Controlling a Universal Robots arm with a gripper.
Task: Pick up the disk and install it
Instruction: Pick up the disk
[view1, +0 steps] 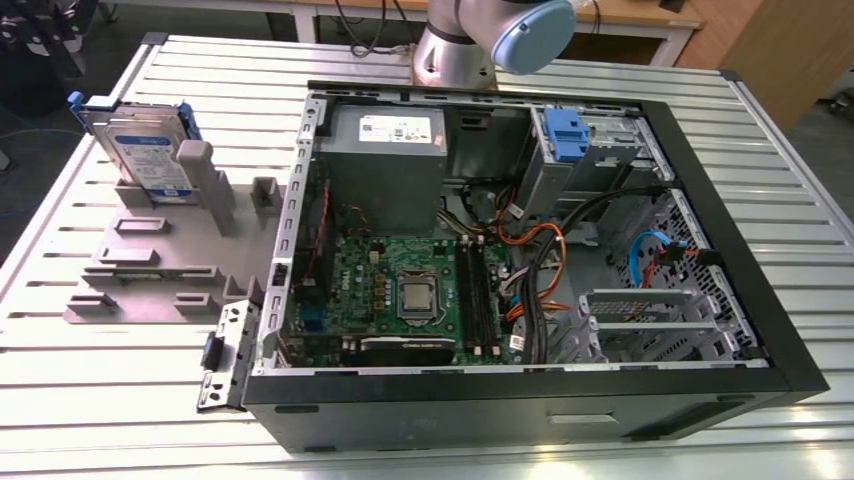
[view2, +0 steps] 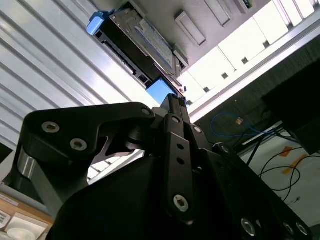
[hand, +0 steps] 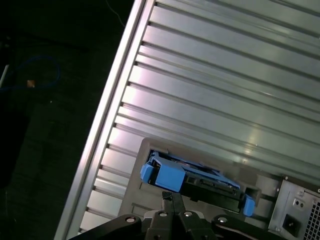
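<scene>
The disk (view1: 140, 150) stands on edge in a grey holder (view1: 160, 250) at the exterior view's left, beside the open computer case. It is silver with a white-and-blue label and a blue carrier frame. In both wrist views the disk (hand: 195, 182) (view2: 145, 42) lies just beyond the fingertips of my gripper (hand: 172, 198) (view2: 176, 100). The black fingers are pressed together with nothing between them and stand apart from the disk. The arm's base (view1: 461, 45) rises at the back of the table.
The open black computer case (view1: 534, 400) holds a motherboard (view1: 400, 290), a grey power-supply box (view1: 387, 150) and a metal drive bay with a blue latch (view1: 566, 135). The slatted metal table (hand: 225, 85) ends at an edge (hand: 107, 105) close to the holder.
</scene>
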